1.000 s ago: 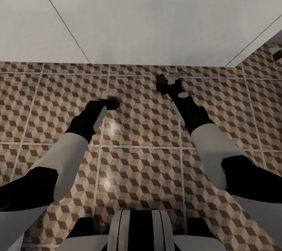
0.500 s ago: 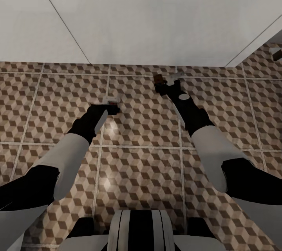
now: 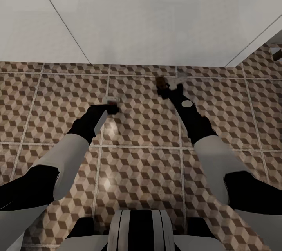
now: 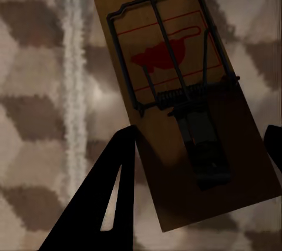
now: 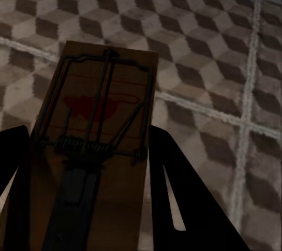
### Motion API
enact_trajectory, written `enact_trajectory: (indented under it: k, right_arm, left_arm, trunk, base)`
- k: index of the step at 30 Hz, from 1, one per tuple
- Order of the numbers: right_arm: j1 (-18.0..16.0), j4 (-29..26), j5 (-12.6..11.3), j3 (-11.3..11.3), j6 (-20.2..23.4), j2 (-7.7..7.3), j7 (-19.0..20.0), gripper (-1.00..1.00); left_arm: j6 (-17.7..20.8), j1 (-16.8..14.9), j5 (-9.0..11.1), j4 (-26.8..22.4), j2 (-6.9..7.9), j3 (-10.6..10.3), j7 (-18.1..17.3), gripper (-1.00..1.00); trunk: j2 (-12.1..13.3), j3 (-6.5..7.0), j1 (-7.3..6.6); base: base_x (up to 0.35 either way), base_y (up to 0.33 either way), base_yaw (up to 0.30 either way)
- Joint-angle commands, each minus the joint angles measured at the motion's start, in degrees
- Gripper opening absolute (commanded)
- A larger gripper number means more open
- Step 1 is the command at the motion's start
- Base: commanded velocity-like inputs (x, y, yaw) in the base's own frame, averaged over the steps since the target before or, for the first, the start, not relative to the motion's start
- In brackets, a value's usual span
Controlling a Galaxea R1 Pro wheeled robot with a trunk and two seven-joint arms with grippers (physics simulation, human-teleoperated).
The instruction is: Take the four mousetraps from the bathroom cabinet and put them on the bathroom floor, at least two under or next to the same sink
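Both arms were extended forward and down over the bathroom floor (image 3: 141, 157), which occupied the lower two thirds of the head view. A plain white surface filled the upper third.

**Left claw.** The left claw (image 3: 112, 102) sat left of centre in the head view, clamped on a mousetrap (image 4: 182, 98). In the left wrist view the tan board lay between the two dark fingers (image 4: 111, 192), gripped at its rear end, with the wire bar and red spot facing the camera. The board projected past the fingertips toward the tiles. In the head view, this trap appeared as a small brown patch at the claw tip.

**Right claw.** The right claw (image 3: 166, 88) sat right of centre, nearer the white surface. It held the second mousetrap (image 5: 100, 139), also seized at the spring end, with one finger (image 5: 176, 186) along each long edge. The free end pointed out over the cube-patterned tiles.

**Reason for the hold.** Gripping the rear end probably kept the fingers off the wire mechanism. It also left the far end free to meet the floor first.

**Status.** Whether either board already touched the tiles could not be determined. Two traps were in hand, low over the same floor surface. No release had been made.
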Motion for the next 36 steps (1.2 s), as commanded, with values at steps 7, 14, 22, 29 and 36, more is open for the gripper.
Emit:
enact_trajectory:
  k: [7, 14, 22, 29, 36]
  right_arm:
    - [1.14, 0.04, 0.45, -0.16, 1.25, 0.00, -0.68, -1.00]
    - [1.15, 0.02, 0.29, -0.27, 9.35, 0.38, -5.24, -1.00]
    - [1.20, -0.73, 0.18, -0.15, 10.36, 0.25, -6.56, -1.00]
    - [1.22, -0.83, 0.18, -0.12, 8.75, 0.22, -6.86, -1.00]
    - [1.22, -0.83, 0.18, -0.08, 8.66, 0.22, -6.89, -1.00]
  left_arm:
    - [-0.79, 0.00, 0.34, -3.84, -0.02, -0.20, 0.49, -1.00]
    - [-0.76, 0.01, 0.39, -6.23, -0.07, -0.18, 0.49, -1.00]
    - [-0.68, -0.01, 0.45, -8.36, -0.07, -0.32, 0.12, -1.00]
    - [-0.52, 0.06, 0.47, -12.52, -0.36, -0.66, 0.06, -1.00]
    - [-0.58, 0.08, 0.49, -12.95, -0.37, -0.71, 0.00, -1.00]
  trunk:
    - [-0.01, -0.03, -0.01]
    - [-0.01, -0.03, -0.01]
    - [-0.01, -0.03, -0.01]
    - [-0.01, -0.03, -0.01]
    - [-0.01, -0.03, -0.01]
  base:
    - [0.000, 0.000, 0.000]
    - [0.000, 0.000, 0.000]
    - [0.000, 0.000, 0.000]
    - [0.000, 0.000, 0.000]
    - [0.000, 0.000, 0.000]
